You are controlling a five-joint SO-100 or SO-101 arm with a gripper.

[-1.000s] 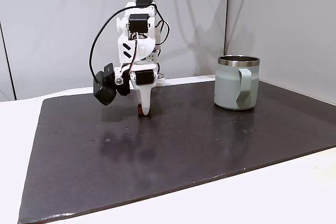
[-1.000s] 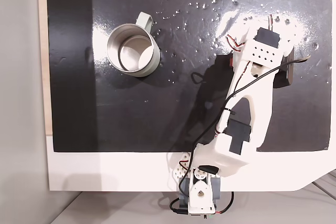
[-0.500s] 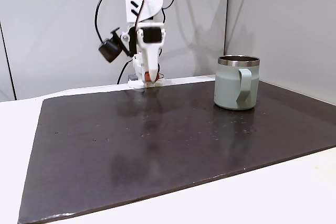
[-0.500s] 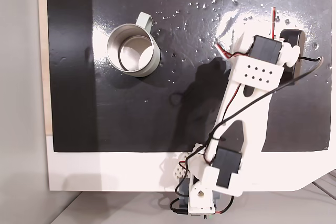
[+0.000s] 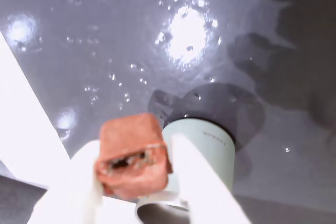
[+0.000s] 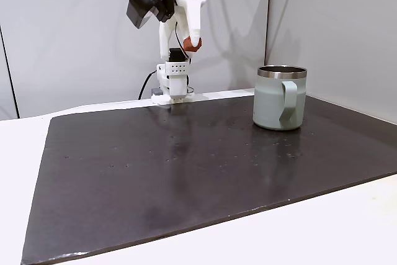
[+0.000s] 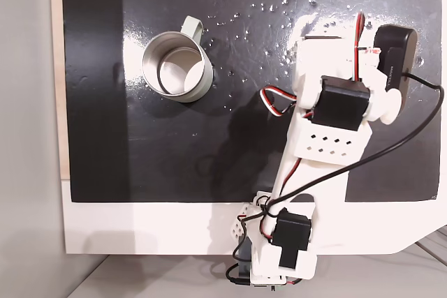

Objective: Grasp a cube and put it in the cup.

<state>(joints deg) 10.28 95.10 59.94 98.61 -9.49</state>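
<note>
My gripper (image 5: 134, 148) is shut on the cube (image 5: 131, 153), a small brick-red block pinched between the two white fingers in the wrist view. In a fixed view the gripper (image 6: 193, 41) hangs high above the back of the dark mat with the cube (image 6: 195, 43) at its tip. The cup (image 6: 280, 98), a pale sage-green mug with a steel rim, stands upright on the mat to the right of the arm and well below the gripper. From above, the cup (image 7: 177, 66) is open and empty, left of the arm. In the wrist view the cup (image 5: 210, 145) lies just beyond the cube.
A dark glossy mat (image 6: 186, 172) covers most of the white table. The arm's base (image 6: 170, 88) sits at the mat's back edge. A grey wall stands behind. From above, the raised arm (image 7: 328, 116) covers the mat's right part.
The gripper has risen from the mat surface to high above it, carrying the cube up. The cup has not moved.
</note>
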